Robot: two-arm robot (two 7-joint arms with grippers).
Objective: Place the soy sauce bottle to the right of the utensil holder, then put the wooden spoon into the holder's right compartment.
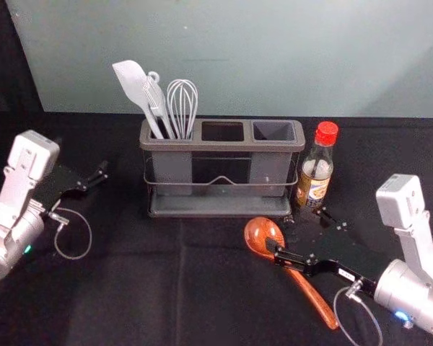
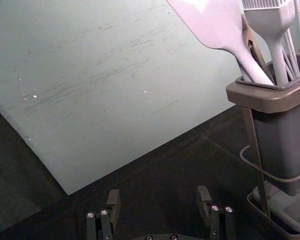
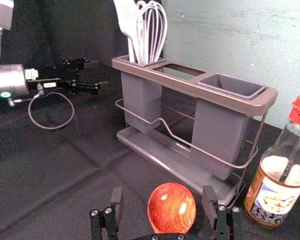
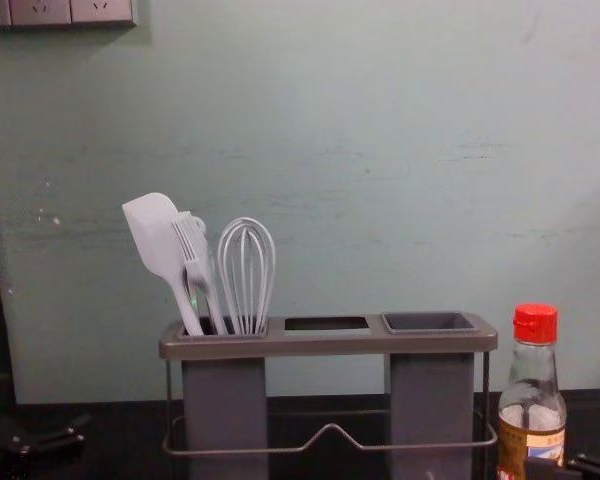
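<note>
The soy sauce bottle (image 1: pixel 317 173), clear glass with a glossy red plastic cap and a printed paper label, stands upright on the black cloth (image 1: pixel 130 288), just beside the holder's right end. The holder (image 1: pixel 202 146) sits near the cloth's far edge, along the scuffed, matte wall (image 1: pixel 238 58); it has a smooth, round-cornered rim, boxy grey cups, a thin bent wire rail and a shallow tray at its foot. Its left compartment carries a flat-bladed spatula (image 1: pixel 133 83), a bristled brush (image 1: pixel 155 97) and a looped wire whisk (image 1: pixel 182 101). The wooden spoon (image 1: pixel 260 232) lies on the cloth, its shiny, red-brown grained oval bowl near the tray's front right corner, its slim round handle slanting away toward the cloth's near side and to the right. The right gripper (image 1: pixel 294 228) is low over the spoon, its fingers spread, with the bowl showing between them in the right wrist view. The left gripper (image 1: pixel 94 176) is parked left of the holder, black fingers apart.
</note>
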